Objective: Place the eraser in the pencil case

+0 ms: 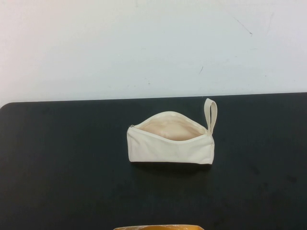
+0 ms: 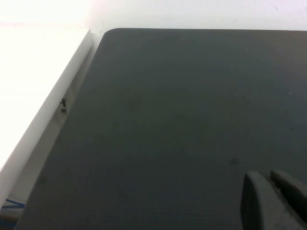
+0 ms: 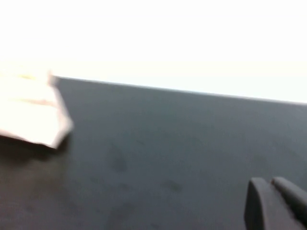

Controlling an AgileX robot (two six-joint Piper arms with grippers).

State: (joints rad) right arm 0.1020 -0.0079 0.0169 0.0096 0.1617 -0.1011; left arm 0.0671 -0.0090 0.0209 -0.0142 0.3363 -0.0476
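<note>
The pencil case [image 1: 170, 139] lies unzipped near the bench's [image 1: 57, 163] far edge. Left gripper [image 2: 273, 191] and right gripper [image 3: 274, 194] hover over bare bench, fingers together, gripping nothing.

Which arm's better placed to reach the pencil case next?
Right, probably: the right pincer, shut over the table, has the pencil case in its wrist view; the left pincer, shut, faces only bare table.

Matte black table [image 1: 57, 182] with rounded corners, scuffed white wall [image 1: 144, 43] behind, bright even light
</note>
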